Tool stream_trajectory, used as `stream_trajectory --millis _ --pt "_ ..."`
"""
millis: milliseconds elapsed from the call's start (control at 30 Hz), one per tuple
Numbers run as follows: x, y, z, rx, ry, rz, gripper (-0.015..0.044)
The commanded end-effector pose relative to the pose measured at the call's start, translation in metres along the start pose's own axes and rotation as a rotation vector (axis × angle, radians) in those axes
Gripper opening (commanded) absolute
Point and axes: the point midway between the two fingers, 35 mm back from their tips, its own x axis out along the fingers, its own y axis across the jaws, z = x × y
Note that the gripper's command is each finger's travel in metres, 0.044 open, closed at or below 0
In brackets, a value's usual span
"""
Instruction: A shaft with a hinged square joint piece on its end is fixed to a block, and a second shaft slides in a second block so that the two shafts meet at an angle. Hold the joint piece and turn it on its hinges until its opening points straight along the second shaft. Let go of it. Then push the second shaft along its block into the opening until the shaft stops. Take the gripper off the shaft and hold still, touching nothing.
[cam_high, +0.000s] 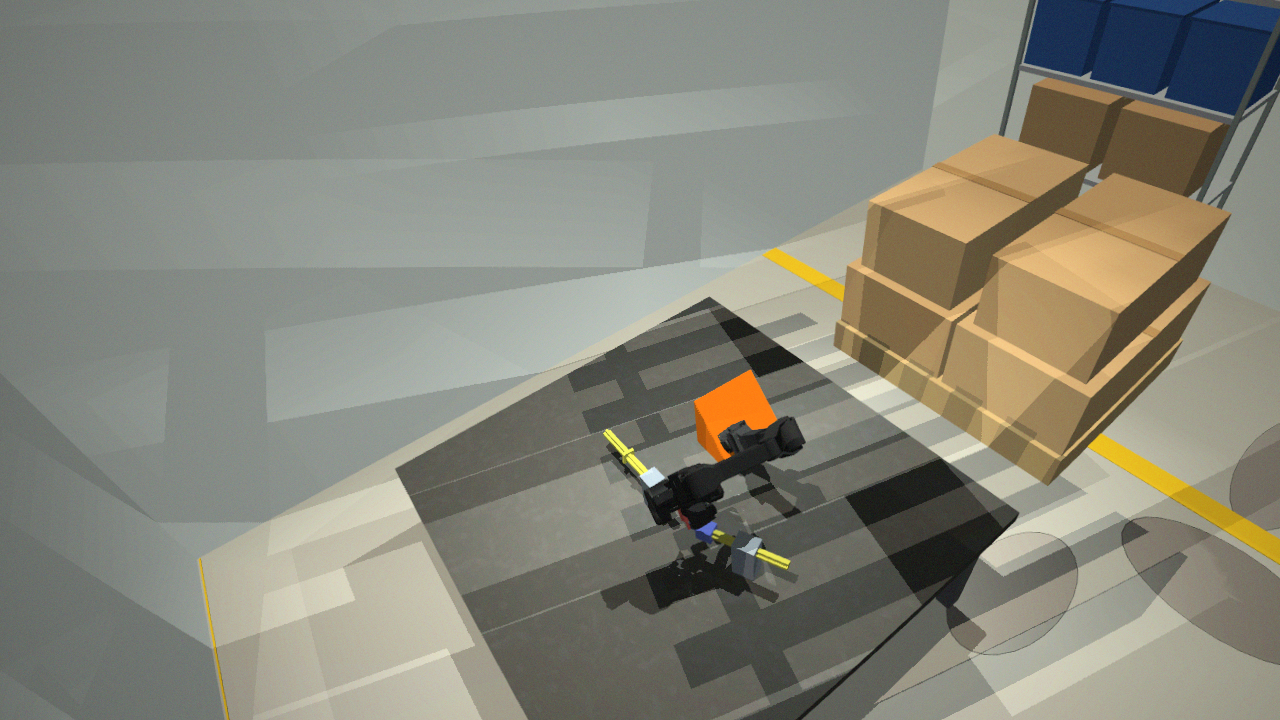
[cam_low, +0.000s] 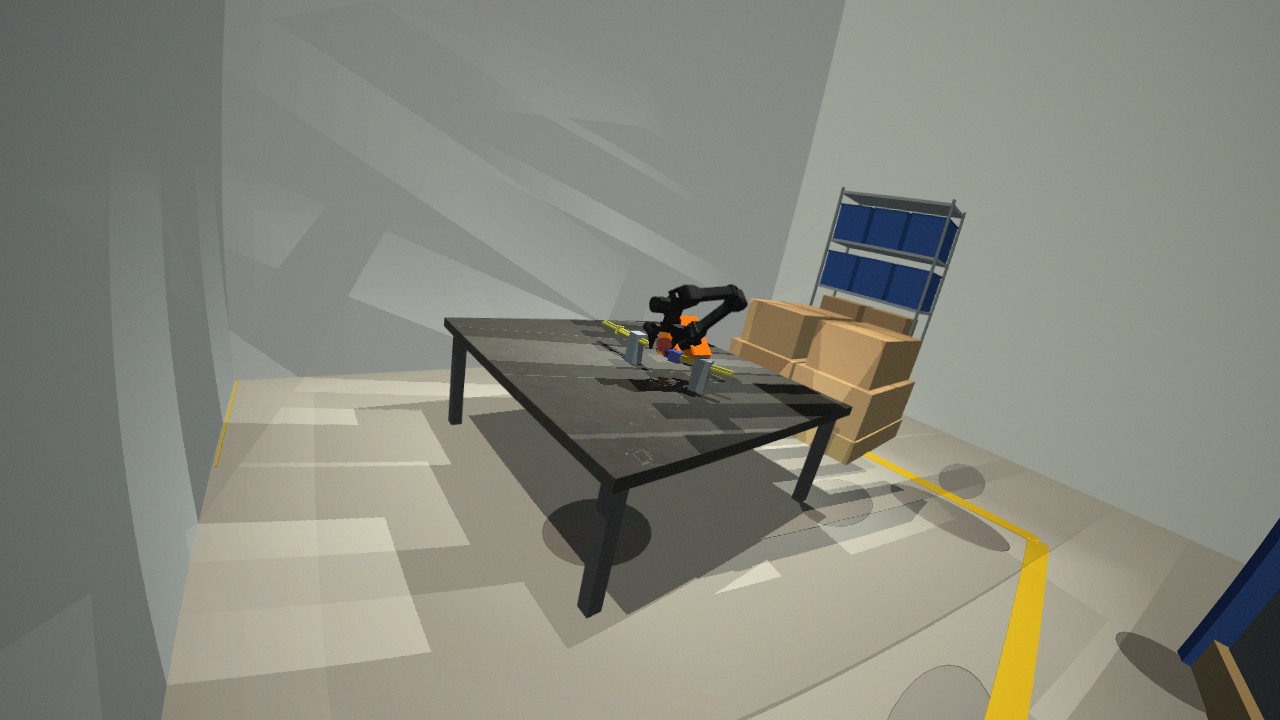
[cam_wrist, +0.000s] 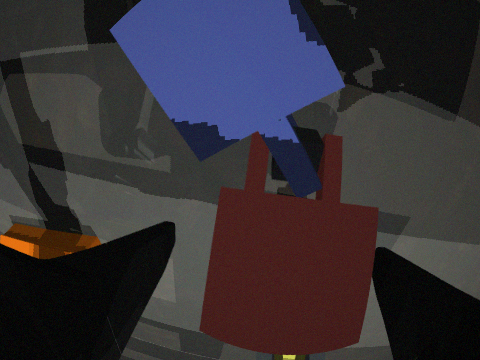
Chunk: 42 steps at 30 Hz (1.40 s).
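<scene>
The red joint piece (cam_high: 686, 519) (cam_low: 663, 343) (cam_wrist: 290, 270) is hinged to the blue part (cam_high: 706, 531) (cam_low: 673, 356) (cam_wrist: 225, 65) on the end of the first yellow shaft (cam_high: 774, 558), which is held in a grey block (cam_high: 748, 555) (cam_low: 700, 377). In the wrist view the red piece is at an angle to the blue part. My gripper (cam_wrist: 278, 247) is open, its black fingers on either side of the red piece, with a gap at the left finger and very little at the right. The second yellow shaft (cam_high: 617, 444) (cam_low: 615, 328) (cam_wrist: 289, 357) runs through the other block (cam_high: 652, 478) (cam_low: 633, 349). The red piece's opening is hidden.
The orange box (cam_high: 733, 402) (cam_wrist: 55, 242) stands beside the arm's base on the dark table (cam_high: 537, 537) (cam_low: 572, 394). Stacked cartons (cam_high: 975, 214) (cam_low: 850, 358) and a shelf rack stand on the floor beyond it.
</scene>
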Motion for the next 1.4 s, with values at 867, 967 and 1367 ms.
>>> stream_trajectory --millis 867,967,1367 --pt "0.0082 0.0015 -0.0004 0.008 -0.004 0.004 0.0182" --pt "0.0082 0.0015 -0.0004 0.008 -0.004 0.004 0.0182" --pt "0.0082 0.0015 -0.0004 0.008 -0.004 0.004 0.0182"
